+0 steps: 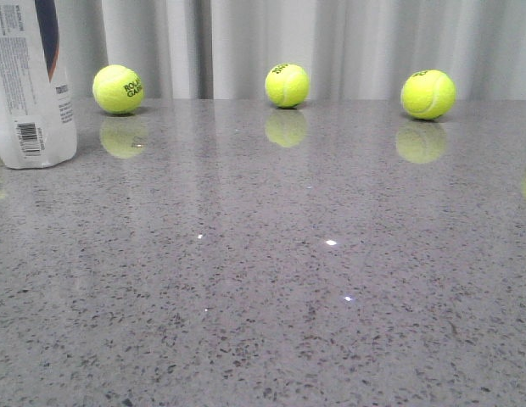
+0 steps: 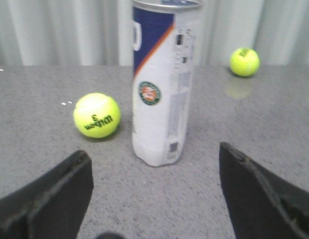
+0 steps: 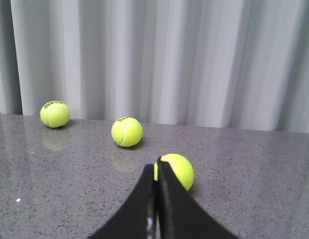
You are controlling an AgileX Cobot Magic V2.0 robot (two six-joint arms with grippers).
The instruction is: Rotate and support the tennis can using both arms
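Note:
The tennis can (image 1: 30,80) stands upright at the far left of the grey table, cut off by the front view's edge. In the left wrist view the tennis can (image 2: 162,84) shows its navy panel, orange stripe, round emblem and silver rim. My left gripper (image 2: 154,189) is open, its two black fingers spread wide on either side, short of the can and not touching it. My right gripper (image 3: 157,167) is shut on nothing, its fingers pressed together in front of a tennis ball (image 3: 177,171). Neither gripper shows in the front view.
Three tennis balls lie along the back of the table by the curtain, at the left (image 1: 118,89), the middle (image 1: 287,85) and the right (image 1: 428,94). One ball (image 2: 96,115) lies close beside the can, another (image 2: 244,61) lies farther behind it.

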